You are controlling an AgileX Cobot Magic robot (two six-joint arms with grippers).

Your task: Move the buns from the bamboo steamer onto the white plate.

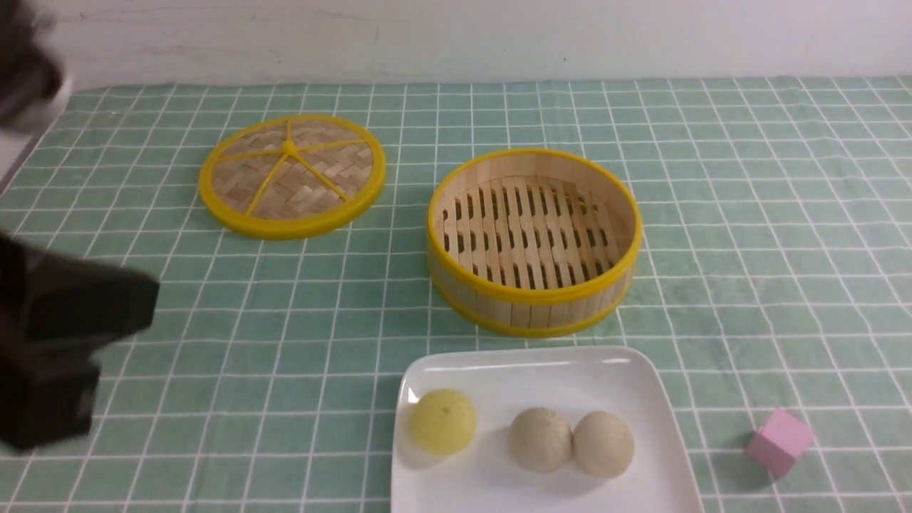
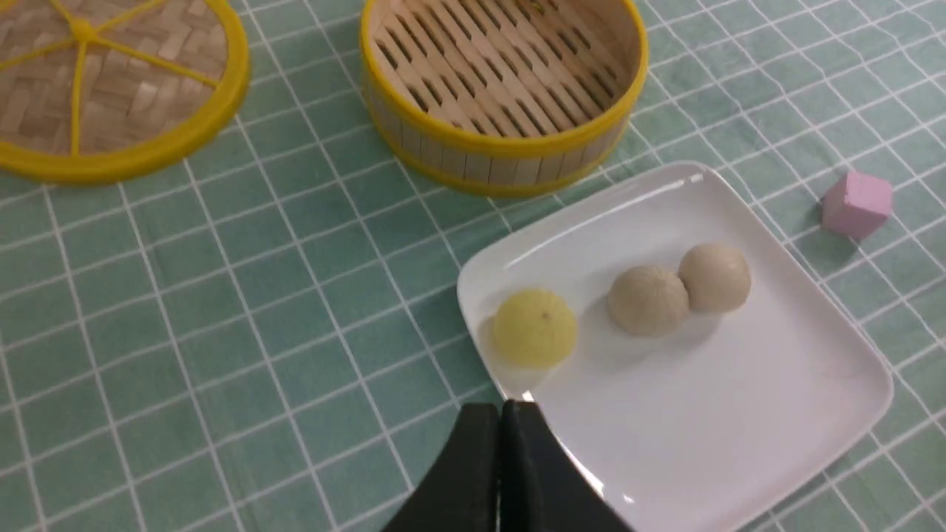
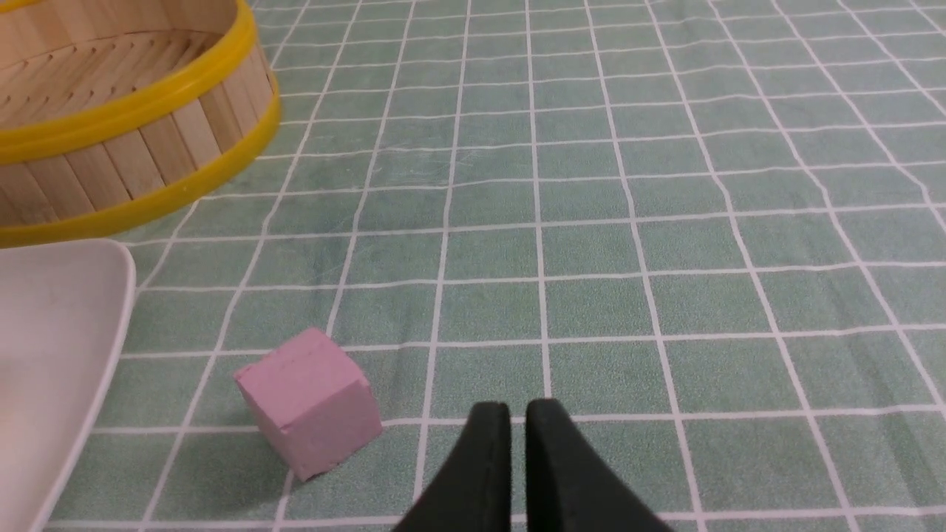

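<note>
Your pale yellow bun (image 1: pixel 442 422) and cream-beige bun (image 1: pixel 603 444) both sit on the white plate (image 1: pixel 527 370), a greyer bun (image 1: pixel 539 439) touching the cream one. Behind it you see the bamboo steamer (image 1: pixel 534 292), bare inside. Your left pincer (image 2: pixel 502 414) is pressed closed; your right pincer (image 3: pixel 517 414) is nearly closed, holding nothing, beside a pink cube (image 3: pixel 307 403).

In front of me a tabletop (image 1: pixel 748 214) spreads out under a soft green cloth printed with a grid of thin white lines, lying slightly rippled and creased. Along its far edge stands a plain white wall (image 1: pixel 499 35), faintly scuffed and marked with a few thin cracks. The light is even and diffuse, leaving only soft, short shadows on the cloth.
</note>
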